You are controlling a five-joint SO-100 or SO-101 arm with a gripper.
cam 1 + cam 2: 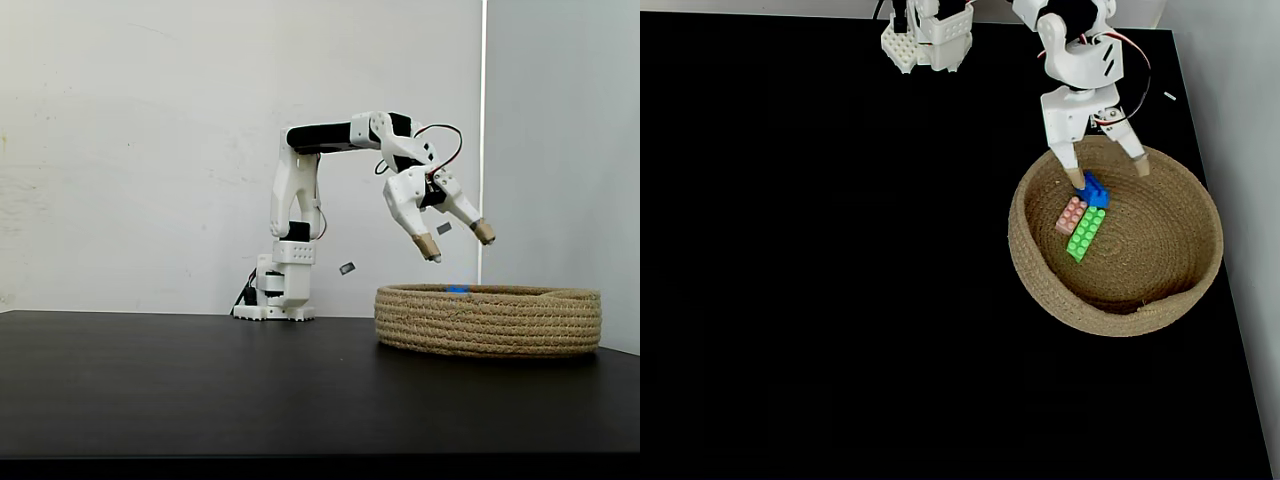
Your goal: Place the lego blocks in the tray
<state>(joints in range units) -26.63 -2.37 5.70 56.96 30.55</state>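
A round tan rope tray (1185, 290) sits at the right of the black table; its ribbed side (490, 322) faces the side-on fixed view. Inside it lie three lego blocks close together: a pale pink one (1071, 214), a blue one (1095, 190) and a bright green one (1086, 233). A sliver of blue (458, 289) peeks over the rim in the side-on view. My white gripper (458, 243) hangs above the tray's far left part, open, with nothing between its tan-tipped fingers. From above the gripper (1108, 172) hovers over the blue block.
The arm's white base (275, 290) stands at the table's back, left of the tray. A pale wall rises behind, with a vertical corner strip (482, 140) at the right. The table's right edge (1240, 330) runs close to the tray.
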